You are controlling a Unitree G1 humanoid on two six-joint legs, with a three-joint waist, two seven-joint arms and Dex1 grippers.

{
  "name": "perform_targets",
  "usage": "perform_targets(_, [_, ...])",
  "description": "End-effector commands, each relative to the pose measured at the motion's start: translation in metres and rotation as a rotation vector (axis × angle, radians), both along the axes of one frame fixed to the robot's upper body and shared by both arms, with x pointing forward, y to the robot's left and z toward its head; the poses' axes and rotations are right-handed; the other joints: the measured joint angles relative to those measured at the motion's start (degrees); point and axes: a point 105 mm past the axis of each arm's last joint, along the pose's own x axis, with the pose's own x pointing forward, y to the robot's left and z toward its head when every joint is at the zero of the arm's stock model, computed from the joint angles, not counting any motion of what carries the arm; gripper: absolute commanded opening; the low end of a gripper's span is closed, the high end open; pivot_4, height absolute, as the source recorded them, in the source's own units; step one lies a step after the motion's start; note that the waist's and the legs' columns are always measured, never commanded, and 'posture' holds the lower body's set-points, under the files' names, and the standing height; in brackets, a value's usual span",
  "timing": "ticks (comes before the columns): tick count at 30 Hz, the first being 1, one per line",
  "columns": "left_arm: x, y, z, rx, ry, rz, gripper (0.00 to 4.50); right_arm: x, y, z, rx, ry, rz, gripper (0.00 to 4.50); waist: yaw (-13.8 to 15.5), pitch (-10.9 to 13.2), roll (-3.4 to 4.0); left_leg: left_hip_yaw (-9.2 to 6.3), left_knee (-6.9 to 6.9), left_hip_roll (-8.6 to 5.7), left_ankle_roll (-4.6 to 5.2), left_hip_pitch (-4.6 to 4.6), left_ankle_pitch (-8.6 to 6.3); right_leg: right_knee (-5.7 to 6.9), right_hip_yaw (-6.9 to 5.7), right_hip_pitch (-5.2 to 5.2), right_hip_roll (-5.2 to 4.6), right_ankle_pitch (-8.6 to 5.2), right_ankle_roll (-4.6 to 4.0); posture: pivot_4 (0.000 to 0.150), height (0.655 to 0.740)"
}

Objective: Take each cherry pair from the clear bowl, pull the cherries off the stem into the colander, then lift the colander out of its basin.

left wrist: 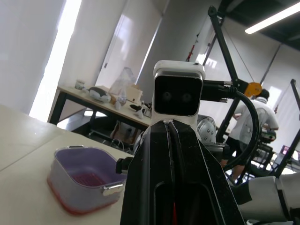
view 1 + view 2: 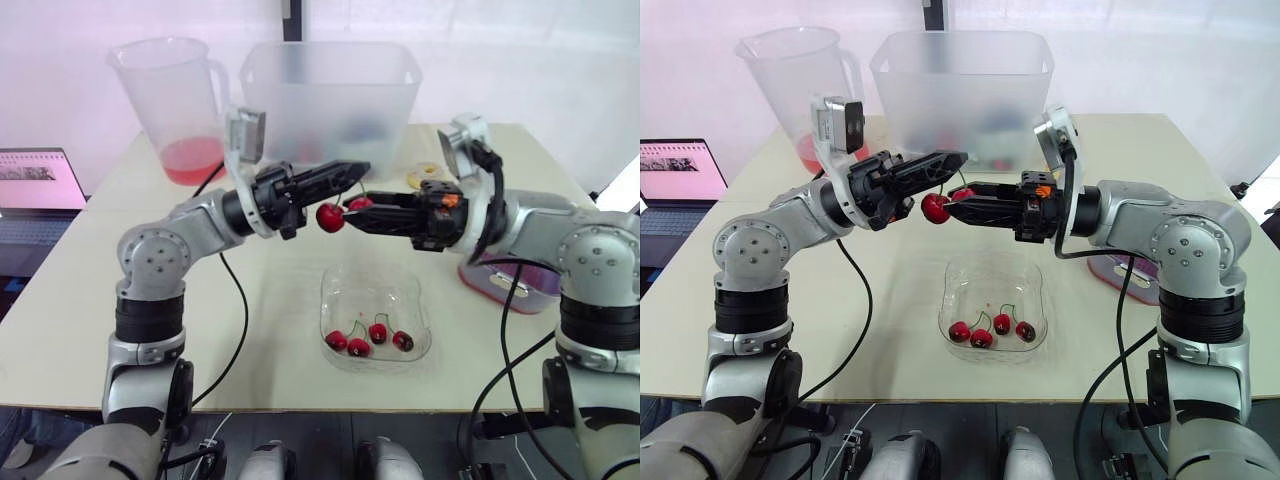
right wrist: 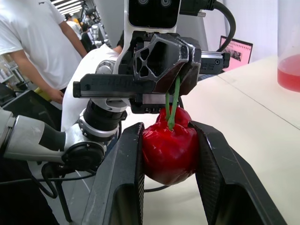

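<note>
Left eye view: locate left tool [image 2: 360, 170] and right tool [image 2: 350, 213] tip to tip at centre frame, above the bench [image 2: 80, 300], one cherry pair [image 2: 330, 217] between them. Count four cherries [image 2: 358, 347] in the clear bowl [image 2: 375, 295], lower centre.

Right wrist view: confirm right tool clamped on a cherry [image 3: 169, 150] and left tool closed on the stem [image 3: 171, 105].

Left wrist view: find colander [image 1: 84, 180] seated in its basin [image 1: 70, 204], contents not discernible.

Treat task as early: pull-off, remaining pairs and colander lift all pending.

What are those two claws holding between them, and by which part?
The right end effector clamps a cherry by its sides; the left end effector pinches the stems above it.
</note>
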Motion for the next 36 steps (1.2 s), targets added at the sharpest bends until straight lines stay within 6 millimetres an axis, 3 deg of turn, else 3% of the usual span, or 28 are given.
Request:
perform_targets(1, [-0.006,0.003,0.010,-0.032,-0.052,0.002,0.00,-0.007,-0.004,-0.004,-0.042,0.003,0.021,1.10,-0.01,0.00,0.00,0.00,0.00,0.00,0.00,0.00,0.00,-0.01,0.00,0.00,0.00,0.00,0.00,0.150,0.6886])
perform_targets(8, [-0.007,0.002,0.009,-0.035,-0.055,-0.008,0.00,-0.015,-0.016,-0.029,-0.178,0.072,0.017,1.10,0.00,0.01,-0.02,0.00,0.00,0.00,0.01,-0.01,-0.01,-0.02,0.01,0.00,0.00,0.00,0.00,0.150,0.6886])
perform_targets(15, [-0.005,0.006,0.009,-0.035,-0.061,0.006,0.00,-0.015,-0.051,-0.020,-0.252,0.068,-0.055,1.10,0.04,0.04,-0.03,0.00,0.00,0.00,0.04,-0.02,-0.02,-0.06,0.01,0.00,-0.01,0.00,0.00,0.150,0.6886])
perform_targets(19, [-0.004,0.005,0.008,-0.040,-0.065,0.015,0.00,0.004,-0.084,-0.001,-0.267,-0.015,-0.226,1.10,0.10,0.05,-0.04,0.01,0.00,0.01,0.05,-0.01,-0.03,-0.06,0.01,0.00,-0.01,0.00,0.00,0.150,0.6886])
perform_targets(22, [-0.004,0.007,0.007,-0.044,-0.065,0.031,0.00,0.027,-0.128,0.001,-0.379,-0.095,-0.439,1.10,0.15,0.05,-0.04,0.01,-0.01,-0.02,0.05,-0.03,-0.03,-0.08,0.02,0.00,-0.02,0.00,0.00,0.150,0.6886])
perform_targets(25, [-0.004,0.010,0.006,-0.049,-0.066,0.049,0.00,0.044,-0.179,-0.006,-0.536,-0.117,-0.643,1.10,0.04,0.05,-0.05,0.04,-0.01,-0.03,0.06,-0.03,-0.04,-0.09,0.05,0.00,-0.03,-0.01,0.01,0.150,0.6886])
perform_targets(28, [-0.003,0.013,0.002,-0.051,-0.062,0.074,0.00,0.055,-0.219,-0.028,-0.689,-0.109,-0.759,1.10,-0.04,0.05,-0.04,0.07,-0.02,0.00,0.06,0.00,-0.03,-0.09,0.06,0.00,-0.02,-0.01,0.01,0.150,0.6886])
perform_targets(32, [-0.002,0.013,0.001,-0.059,-0.062,0.090,0.00,0.067,-0.236,-0.053,-0.784,-0.093,-0.796,1.10,-0.17,0.07,-0.01,0.13,-0.04,0.03,0.03,0.02,-0.02,-0.07,0.08,-0.02,-0.01,-0.01,0.01,0.150,0.6886])
perform_targets(36, [-0.003,0.013,-0.001,-0.060,-0.061,0.101,0.00,0.077,-0.240,-0.081,-0.826,-0.055,-0.791,1.10,-0.06,0.09,0.03,0.14,-0.04,0.05,-0.03,0.03,0.01,-0.07,0.07,-0.02,0.00,-0.01,0.01,0.150,0.6886])
